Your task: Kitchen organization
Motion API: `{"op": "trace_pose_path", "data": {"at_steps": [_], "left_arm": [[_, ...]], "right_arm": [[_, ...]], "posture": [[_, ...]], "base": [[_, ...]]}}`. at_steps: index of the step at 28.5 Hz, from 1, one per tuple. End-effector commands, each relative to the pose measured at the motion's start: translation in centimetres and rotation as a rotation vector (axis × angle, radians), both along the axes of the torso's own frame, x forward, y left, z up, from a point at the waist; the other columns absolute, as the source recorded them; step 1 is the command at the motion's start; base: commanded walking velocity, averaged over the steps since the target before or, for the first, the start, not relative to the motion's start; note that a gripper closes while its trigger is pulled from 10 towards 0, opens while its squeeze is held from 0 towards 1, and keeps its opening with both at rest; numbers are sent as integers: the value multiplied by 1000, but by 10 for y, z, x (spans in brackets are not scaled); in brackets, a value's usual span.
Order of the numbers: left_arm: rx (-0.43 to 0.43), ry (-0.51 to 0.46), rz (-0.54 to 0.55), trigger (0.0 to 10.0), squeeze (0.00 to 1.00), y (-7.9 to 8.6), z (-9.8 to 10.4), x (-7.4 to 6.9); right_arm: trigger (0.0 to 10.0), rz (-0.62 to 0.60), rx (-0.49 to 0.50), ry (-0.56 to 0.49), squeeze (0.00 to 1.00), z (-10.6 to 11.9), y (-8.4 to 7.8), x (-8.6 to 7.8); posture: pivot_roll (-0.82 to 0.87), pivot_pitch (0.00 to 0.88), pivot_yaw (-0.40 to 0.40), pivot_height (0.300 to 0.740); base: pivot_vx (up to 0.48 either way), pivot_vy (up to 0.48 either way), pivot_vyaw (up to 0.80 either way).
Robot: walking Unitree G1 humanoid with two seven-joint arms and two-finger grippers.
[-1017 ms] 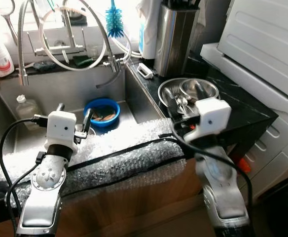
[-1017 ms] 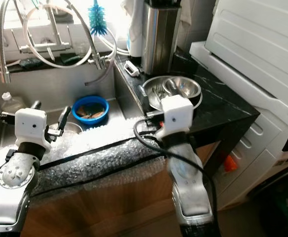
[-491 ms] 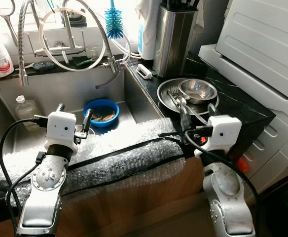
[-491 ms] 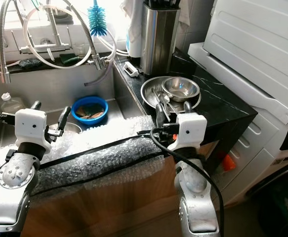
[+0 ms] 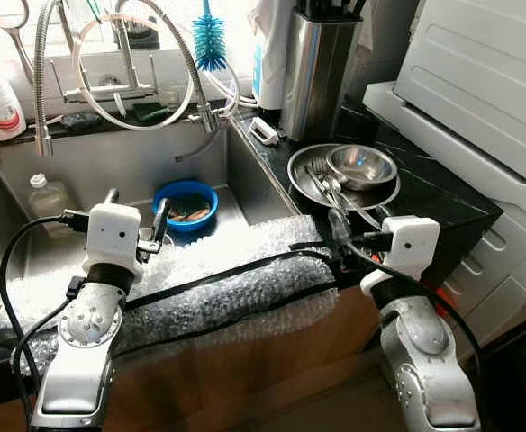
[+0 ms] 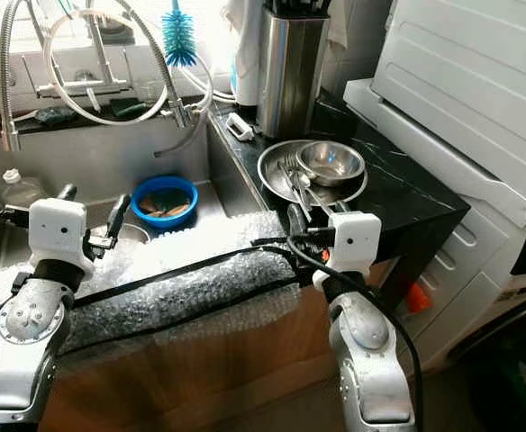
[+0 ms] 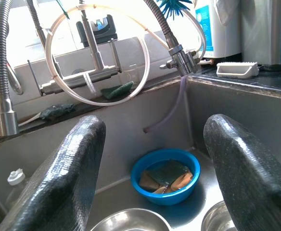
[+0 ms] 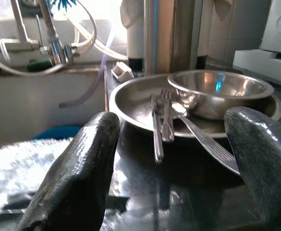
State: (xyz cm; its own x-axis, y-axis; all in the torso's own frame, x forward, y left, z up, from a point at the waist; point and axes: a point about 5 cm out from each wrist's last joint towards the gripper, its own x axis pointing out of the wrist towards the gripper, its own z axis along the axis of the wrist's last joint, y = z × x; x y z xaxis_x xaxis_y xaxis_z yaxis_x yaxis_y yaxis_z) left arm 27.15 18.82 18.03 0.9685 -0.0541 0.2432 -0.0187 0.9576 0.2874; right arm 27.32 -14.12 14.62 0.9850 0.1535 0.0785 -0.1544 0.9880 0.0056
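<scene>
Bright window (image 5: 245,36), black counter (image 5: 443,193) — white appliance (image 5: 488,81)

Glossy steel bowl (image 5: 362,166) on steel plate (image 5: 303,175); black marble counter (image 5: 443,193); plastic bubble wrap (image 5: 236,288).

Head stereo downward – wrist views forward

Cutlery (image 8: 165,115) and small bowl (image 8: 216,94) crowd the steel plate (image 8: 131,103); bare counter (image 5: 443,193) lies beside it.
</scene>
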Motion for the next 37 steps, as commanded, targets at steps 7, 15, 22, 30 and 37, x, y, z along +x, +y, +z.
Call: {"op": "trace_pose_path", "data": {"at_steps": [7, 15, 22, 30, 37], "left_arm": [[14, -23, -2, 10000, 0, -1, 5, 1], [14, -28, 2, 10000, 0, -1, 6, 1], [14, -28, 1, 10000, 0, -1, 6, 1], [14, -28, 0, 10000, 0, -2, 6, 1], [13, -28, 1, 10000, 0, -2, 6, 1]], "right_arm": [[10000, 34, -63, 36, 0, -3, -3, 5], [0, 52, -66, 7, 0, 4, -5, 9], [0, 62, -67, 8, 0, 4, -4, 10], [10000, 55, -76, 29, 0, 0, -5, 11], [10000, 65, -87, 61, 0, -5, -3, 12]], "posture": [[-38, 0, -70, 727], [-38, 0, -71, 727], [-37, 0, -70, 727], [-37, 0, -71, 727], [-38, 0, -73, 727]], "base": [[0, 0, 0], [0, 0, 0], [0, 0, 0], [0, 0, 0], [0, 0, 0]]}}
